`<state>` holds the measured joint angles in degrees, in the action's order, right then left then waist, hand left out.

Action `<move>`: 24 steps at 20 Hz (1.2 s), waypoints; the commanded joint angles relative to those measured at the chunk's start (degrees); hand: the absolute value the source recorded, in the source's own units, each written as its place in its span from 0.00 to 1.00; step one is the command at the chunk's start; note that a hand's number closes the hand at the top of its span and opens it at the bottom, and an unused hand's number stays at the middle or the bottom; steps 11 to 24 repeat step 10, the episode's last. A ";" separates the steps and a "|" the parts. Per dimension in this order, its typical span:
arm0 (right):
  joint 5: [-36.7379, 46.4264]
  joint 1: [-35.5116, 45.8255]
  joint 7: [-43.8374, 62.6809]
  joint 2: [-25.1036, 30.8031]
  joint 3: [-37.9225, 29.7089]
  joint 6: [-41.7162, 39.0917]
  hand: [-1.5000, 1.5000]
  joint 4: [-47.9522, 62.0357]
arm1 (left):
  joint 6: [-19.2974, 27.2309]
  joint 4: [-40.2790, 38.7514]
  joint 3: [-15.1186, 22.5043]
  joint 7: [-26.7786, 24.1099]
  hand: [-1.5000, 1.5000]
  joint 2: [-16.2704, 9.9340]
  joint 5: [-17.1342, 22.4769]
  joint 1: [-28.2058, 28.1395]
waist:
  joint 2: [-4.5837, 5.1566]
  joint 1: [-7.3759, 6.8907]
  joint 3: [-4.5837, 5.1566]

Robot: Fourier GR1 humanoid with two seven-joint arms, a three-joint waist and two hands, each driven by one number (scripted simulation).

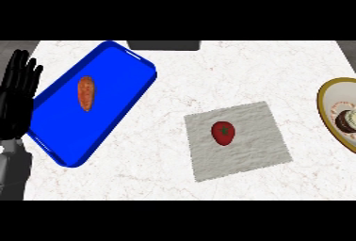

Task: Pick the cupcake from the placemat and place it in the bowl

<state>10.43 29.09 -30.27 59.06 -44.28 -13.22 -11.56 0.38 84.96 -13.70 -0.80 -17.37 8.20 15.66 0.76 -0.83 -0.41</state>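
The cupcake [346,119], dark with pale frosting, lies inside the yellow-rimmed bowl [325,96] at the right edge, which cuts off part of the bowl. The grey placemat [259,141] lies at centre right with a red tomato [223,132] on it. My left hand [18,96] stands open at the left edge, fingers up and holding nothing, far from both the placemat and the bowl. My right hand does not show.
A blue tray [111,113] lies tilted at the left, beside my left hand, with an orange carrot-like vegetable [85,93] on it. A dark block [165,45] sits at the counter's far edge. The white marble counter [167,179] spreads between tray and placemat.
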 commanded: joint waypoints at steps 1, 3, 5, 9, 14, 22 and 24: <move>-3.09 -4.38 -2.52 3.84 -3.70 -4.01 0.00 2.72 | -0.48 1.50 -0.16 -0.03 0.50 -0.19 0.21 -1.85 | 0.04 -0.25 -0.24; -3.89 -4.13 -1.66 6.23 -4.40 -6.72 0.00 2.73 | 0.50 -0.96 0.08 0.56 0.50 0.16 -0.36 0.65 | 0.22 0.36 -0.19; -5.34 -7.79 -4.26 6.49 -6.05 -9.46 0.00 3.80 | -0.30 0.41 -0.06 0.16 0.50 0.56 0.62 -1.04 | 0.02 0.98 -0.35; -5.34 -11.89 -8.47 4.95 -6.14 -11.56 0.00 3.85 | 1.06 0.13 0.32 0.35 0.50 1.01 -0.56 -0.73 | 0.08 1.08 -0.49; -5.77 -12.34 -8.02 6.62 -6.59 -13.42 0.00 3.92 | -1.14 1.09 -1.38 0.77 0.50 -1.15 1.44 -1.09 | -0.14 0.60 -0.50; -5.77 -12.34 -8.02 6.62 -6.59 -13.42 0.00 3.92 | -1.14 1.09 -1.38 0.77 0.50 -1.15 1.44 -1.09 | -0.14 0.60 -0.50; -5.77 -12.34 -8.02 6.62 -6.59 -13.42 0.00 3.92 | -1.14 1.09 -1.38 0.77 0.50 -1.15 1.44 -1.09 | -0.14 0.60 -0.50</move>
